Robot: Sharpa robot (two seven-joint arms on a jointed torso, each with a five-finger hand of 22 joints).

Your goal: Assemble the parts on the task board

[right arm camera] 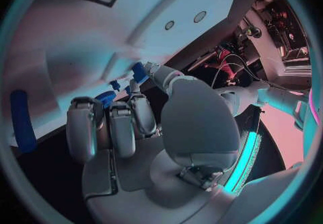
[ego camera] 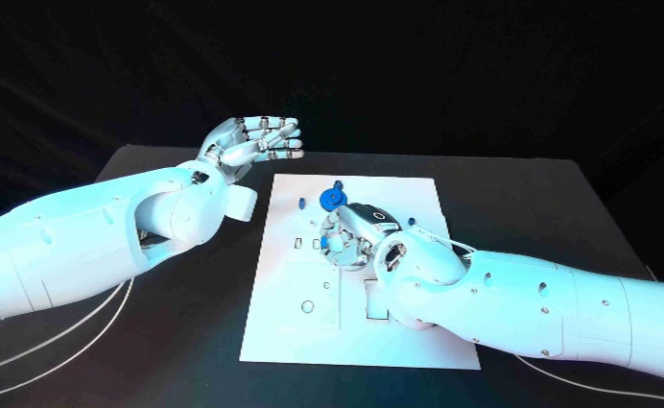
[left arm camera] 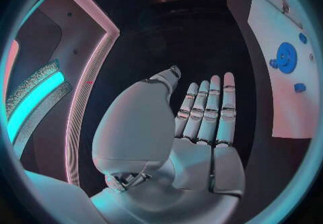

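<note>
The white task board [ego camera: 297, 322] lies in the middle of the black table. A round blue gear [ego camera: 332, 199] stands on its far part, also seen in the left wrist view as the gear [left arm camera: 287, 57]. My right hand [ego camera: 357, 235] lies low over the board just in front of the gear, fingers curled down. Its thumb and a fingertip [right arm camera: 137, 90] pinch a small blue part [right arm camera: 139, 71] above the board; the part [ego camera: 320, 243] peeks out beside the hand. My left hand [ego camera: 256, 144] is raised off the board's far left corner, flat and holding nothing.
A long blue piece [right arm camera: 22, 121] lies on the board beside my right hand. Two small blue pieces [left arm camera: 299, 88] sit near the gear. My right forearm [ego camera: 554, 312] covers the board's right near part. Cables [ego camera: 83, 331] run along the table's left front.
</note>
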